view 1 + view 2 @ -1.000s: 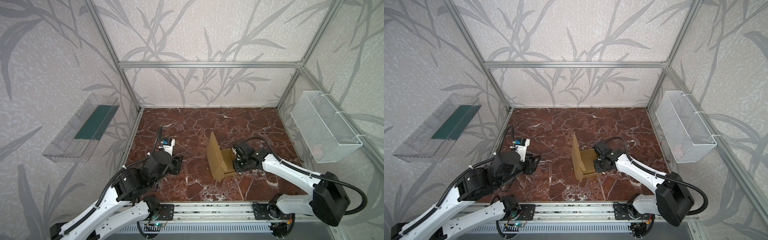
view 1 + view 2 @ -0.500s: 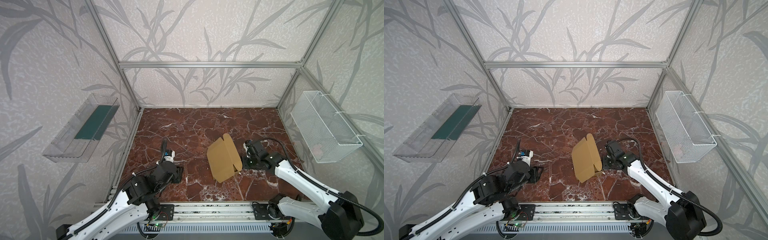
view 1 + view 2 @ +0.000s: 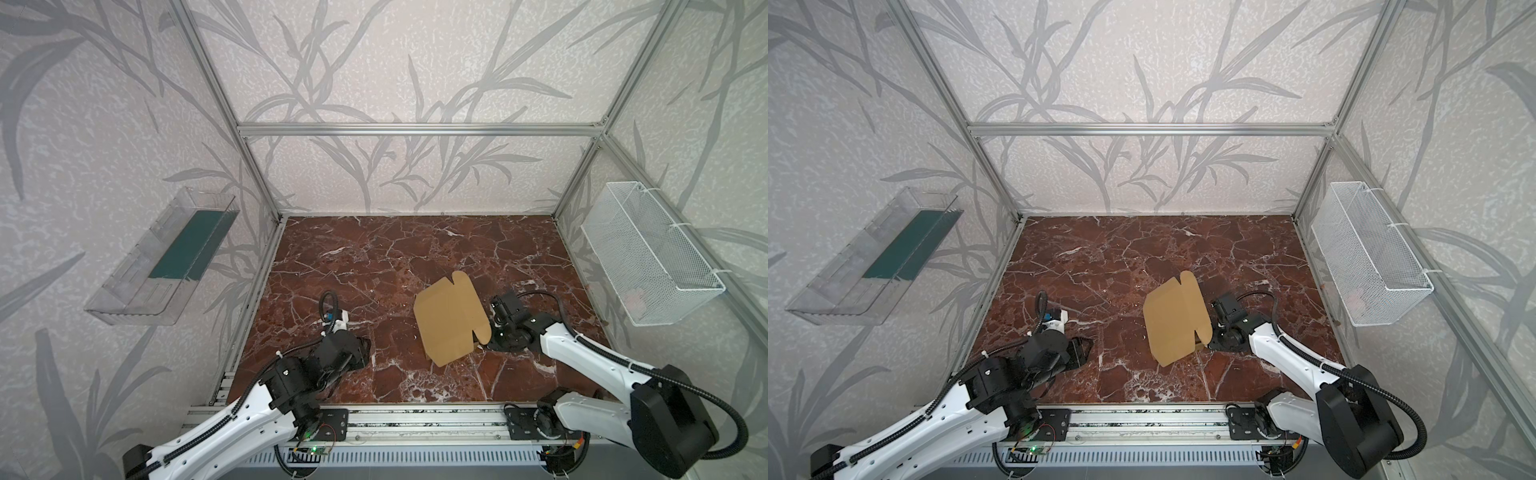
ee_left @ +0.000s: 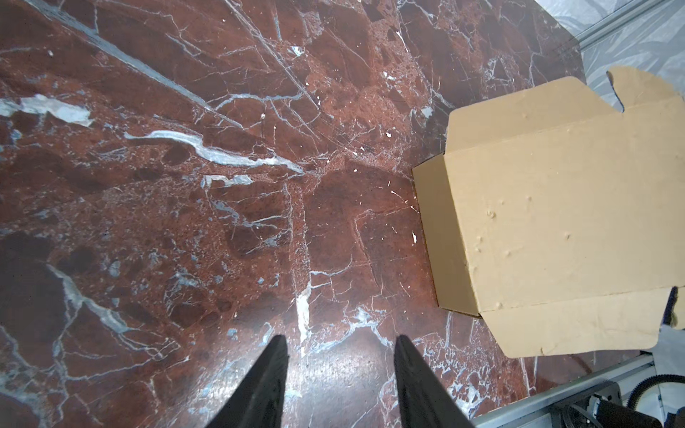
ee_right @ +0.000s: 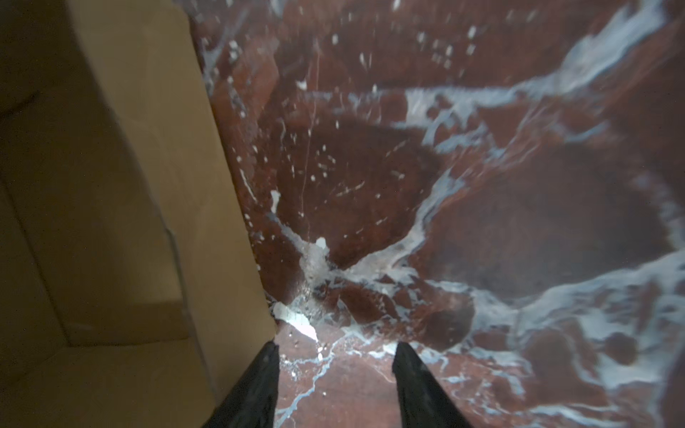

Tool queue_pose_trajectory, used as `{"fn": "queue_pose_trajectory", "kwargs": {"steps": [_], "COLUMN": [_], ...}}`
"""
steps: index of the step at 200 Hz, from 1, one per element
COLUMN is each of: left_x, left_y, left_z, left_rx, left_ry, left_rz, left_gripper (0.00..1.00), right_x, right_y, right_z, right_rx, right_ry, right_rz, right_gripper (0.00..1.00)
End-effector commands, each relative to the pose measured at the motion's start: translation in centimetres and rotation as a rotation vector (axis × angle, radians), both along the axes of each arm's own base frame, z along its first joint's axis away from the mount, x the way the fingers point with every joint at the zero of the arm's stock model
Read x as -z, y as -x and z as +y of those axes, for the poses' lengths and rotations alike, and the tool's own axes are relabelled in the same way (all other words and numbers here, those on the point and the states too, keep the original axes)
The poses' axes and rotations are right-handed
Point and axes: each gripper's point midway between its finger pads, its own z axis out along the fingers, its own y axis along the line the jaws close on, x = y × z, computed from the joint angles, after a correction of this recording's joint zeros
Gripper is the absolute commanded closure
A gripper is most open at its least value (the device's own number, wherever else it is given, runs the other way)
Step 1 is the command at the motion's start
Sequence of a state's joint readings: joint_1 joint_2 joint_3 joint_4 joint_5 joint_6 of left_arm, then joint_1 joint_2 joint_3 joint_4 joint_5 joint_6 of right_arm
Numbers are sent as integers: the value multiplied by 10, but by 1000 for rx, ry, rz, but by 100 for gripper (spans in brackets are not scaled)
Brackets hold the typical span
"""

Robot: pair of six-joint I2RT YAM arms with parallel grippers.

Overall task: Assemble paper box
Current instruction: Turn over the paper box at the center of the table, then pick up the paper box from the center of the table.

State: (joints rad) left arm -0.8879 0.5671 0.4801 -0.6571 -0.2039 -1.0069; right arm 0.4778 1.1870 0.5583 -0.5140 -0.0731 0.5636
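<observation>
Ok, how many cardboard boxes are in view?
1. The box sits on the table, right of centre, beside the right gripper. Nothing else cardboard shows; the box could hide a flat piece.

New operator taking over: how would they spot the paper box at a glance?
On the red marble tabletop, look right of centre, beside the right gripper. The paper box is the only tan cardboard thing there, with a notched lid flap, unlike the white wire basket and clear tray on the side walls.
</observation>
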Motion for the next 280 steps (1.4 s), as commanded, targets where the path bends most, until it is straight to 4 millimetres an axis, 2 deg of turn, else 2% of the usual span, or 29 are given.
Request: {"fn": "queue_pose_trajectory", "kwargs": {"steps": [1,27,52,82,133,139,164,198,230,251,280], "left_x": [7,11,12,11,9,8,4,-2,-18,-29,-50], "left_y": [0,1,2,3,1,0,-6,-15,-25,-28,-31], "left_z": [5,8,11,15,18,18,12,-2,-19,-26,-35], "left_rx": [-52,-61,-66,-67,-80,-82,-78,-25,115,196,271], "left_ry": [18,8,-1,-22,-21,-19,-12,-49,-92,-124,-116], "left_rz": [17,23,23,21,-4,-9,-29,-52,-167,-252,-386], "left_gripper": [52,52,51,52,52,52,51,51,48,46,45], "right_x": [-3,-2,-2,-3,-11,-11,-19,-33,-61,-83,-115], "right_y": [2,15,26,30,32,40,45,50,49,40,27], "right_z": [18,35,60,84,138,147,169,161,144,141,155], "right_rx": [26,31,-6,-67,-153,-190,-239,-263,-333,-368,-411], "right_ry": [-106,-164,-207,-173,-184,-180,-179,-149,-92,-69,-58], "right_rz": [-9,-16,-42,-96,-141,-142,-160,-198,-271,-350,-418], "right_gripper": [49,49,48,48,48,48,48,48,47,46,44]}}
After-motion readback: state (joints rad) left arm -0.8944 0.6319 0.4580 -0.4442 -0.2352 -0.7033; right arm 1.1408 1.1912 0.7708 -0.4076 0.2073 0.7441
